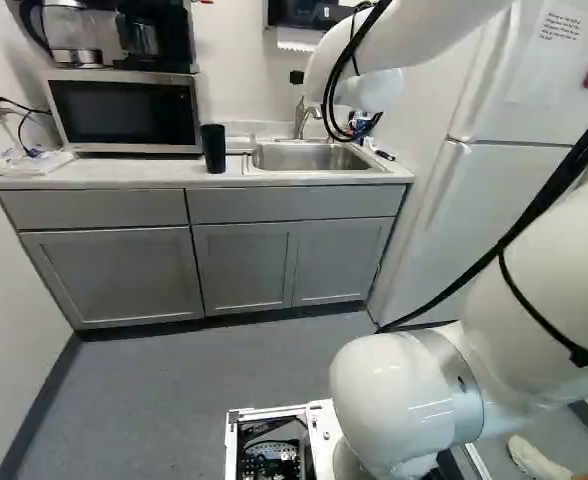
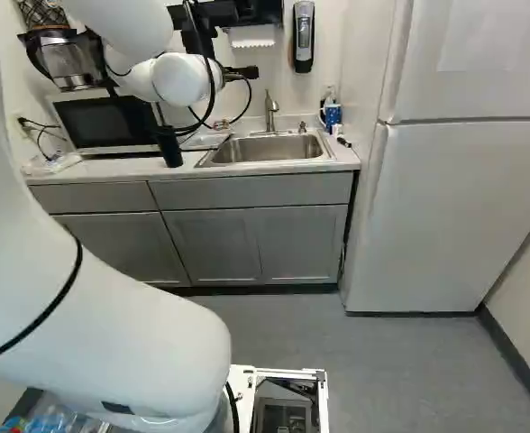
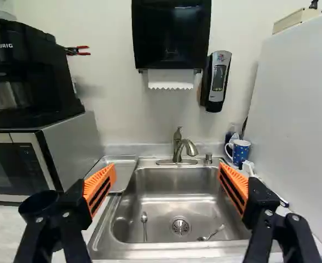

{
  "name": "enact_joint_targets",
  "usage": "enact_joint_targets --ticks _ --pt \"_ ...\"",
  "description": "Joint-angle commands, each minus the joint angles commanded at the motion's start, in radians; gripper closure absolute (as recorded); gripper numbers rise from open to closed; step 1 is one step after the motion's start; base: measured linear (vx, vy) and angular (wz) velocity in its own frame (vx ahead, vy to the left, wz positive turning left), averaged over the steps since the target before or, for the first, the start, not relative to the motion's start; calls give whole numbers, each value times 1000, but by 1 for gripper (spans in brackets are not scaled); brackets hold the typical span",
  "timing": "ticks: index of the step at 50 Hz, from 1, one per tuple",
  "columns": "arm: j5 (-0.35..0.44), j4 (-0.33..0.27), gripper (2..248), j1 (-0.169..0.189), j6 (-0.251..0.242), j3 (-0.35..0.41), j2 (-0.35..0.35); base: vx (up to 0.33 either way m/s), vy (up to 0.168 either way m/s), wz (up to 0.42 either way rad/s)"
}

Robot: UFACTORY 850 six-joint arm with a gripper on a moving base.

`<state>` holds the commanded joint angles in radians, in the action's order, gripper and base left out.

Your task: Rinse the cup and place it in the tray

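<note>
My gripper (image 2: 241,72) shows only in part behind the white wrist in the right base view. In the wrist view the gripper (image 3: 166,171) is open, its orange-padded fingers wide apart with nothing held. A black cup (image 1: 213,148) stands upright on the counter, left of the sink; the wrist view shows the cup (image 3: 39,203) beside and partly behind one finger. The shallow metal tray (image 3: 124,164) lies between microwave and sink, partly hidden by that finger. Ahead of the gripper are the steel sink (image 3: 174,189) and its faucet (image 3: 184,147).
Two spoons lie in the basin. A blue dotted mug (image 3: 241,151) stands beyond the sink's corner, close to the fridge (image 2: 454,198). The microwave (image 1: 126,112) carries a coffee maker (image 3: 27,71). A towel dispenser (image 3: 171,35) and soap dispenser (image 3: 218,81) hang above the sink.
</note>
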<state>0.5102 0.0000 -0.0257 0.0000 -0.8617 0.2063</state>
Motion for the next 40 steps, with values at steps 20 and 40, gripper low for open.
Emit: enact_joint_targets --ticks 20,40 --pt "0 0 3 0 0 0 0 95 -91 70" --pt "0 0 3 0 0 0 0 94 -78 137"
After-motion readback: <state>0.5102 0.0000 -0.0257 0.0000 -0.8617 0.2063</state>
